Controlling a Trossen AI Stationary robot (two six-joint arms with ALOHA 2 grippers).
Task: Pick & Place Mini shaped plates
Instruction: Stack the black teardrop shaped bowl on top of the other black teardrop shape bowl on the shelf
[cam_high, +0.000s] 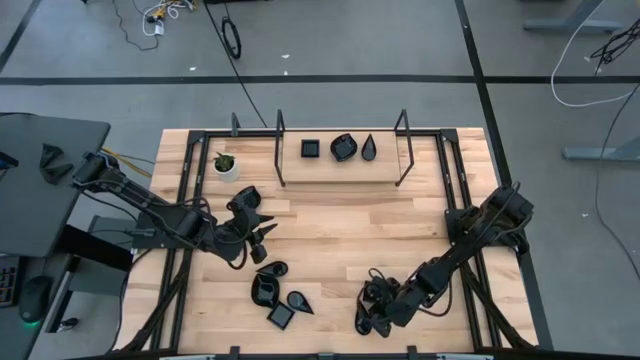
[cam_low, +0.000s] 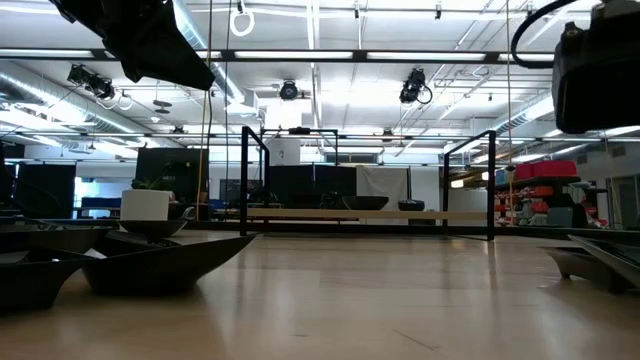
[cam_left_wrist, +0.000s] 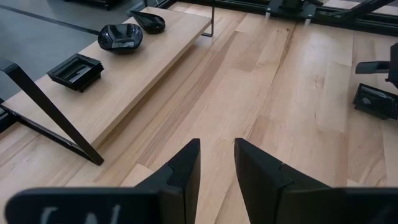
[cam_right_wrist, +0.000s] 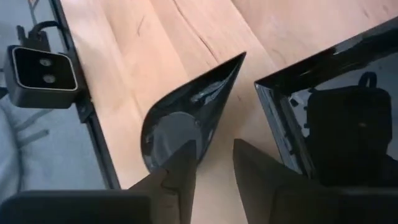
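Right wrist view shows the right gripper (cam_right_wrist: 211, 163) by the tabletop's near edge, jaws parted and empty, straddling the teardrop plate's (cam_right_wrist: 186, 118) rim, tip pointing away.

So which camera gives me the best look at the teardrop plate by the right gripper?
The right wrist view: the teardrop plate fills the frame just ahead of the fingers, beside a square plate. In the high view the arm mostly hides it; the low and left wrist views don't clearly show it.

Three plates (cam_high: 341, 148) sat in a row on the shelf (cam_high: 340, 165) at the counter's (cam_high: 340, 235) back, a plant pot (cam_high: 226, 166) to their left, more plates (cam_high: 279, 296) near the front.
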